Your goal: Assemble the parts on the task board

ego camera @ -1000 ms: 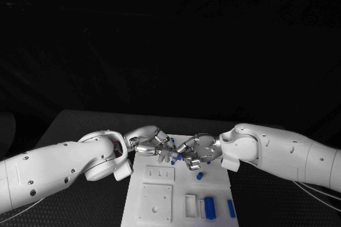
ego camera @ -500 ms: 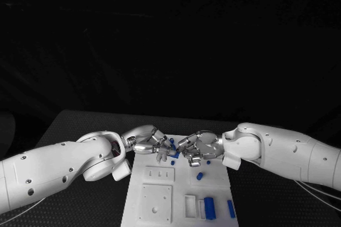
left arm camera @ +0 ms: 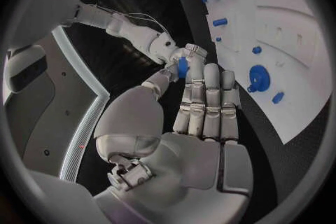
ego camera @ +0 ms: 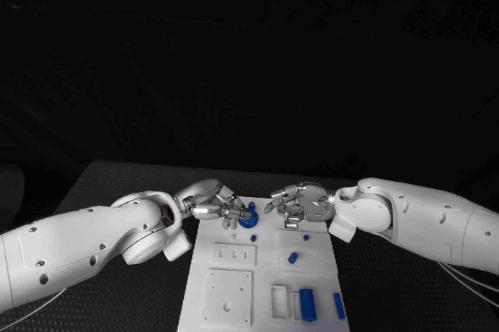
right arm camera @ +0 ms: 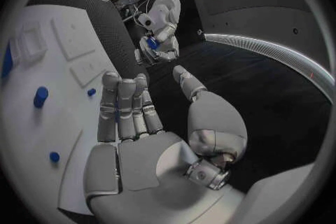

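The white task board lies between my arms. My left hand hovers over the board's far left corner. It pinches a small blue part between thumb and fingertip, with the other fingers straight. A round blue part sits on the board just beside that hand. My right hand is over the far right corner with its fingers extended, the thumb apart and nothing in it. Small blue pegs lie in the board's middle.
Two blue bars lie at the board's near right, beside a white rectangular recess. Square white plates take up its near left. The black table surrounds the board.
The hands, pressed close together over the far end of the board, have drawn apart. My right hand moved right and back, and the round blue part now shows on the board.
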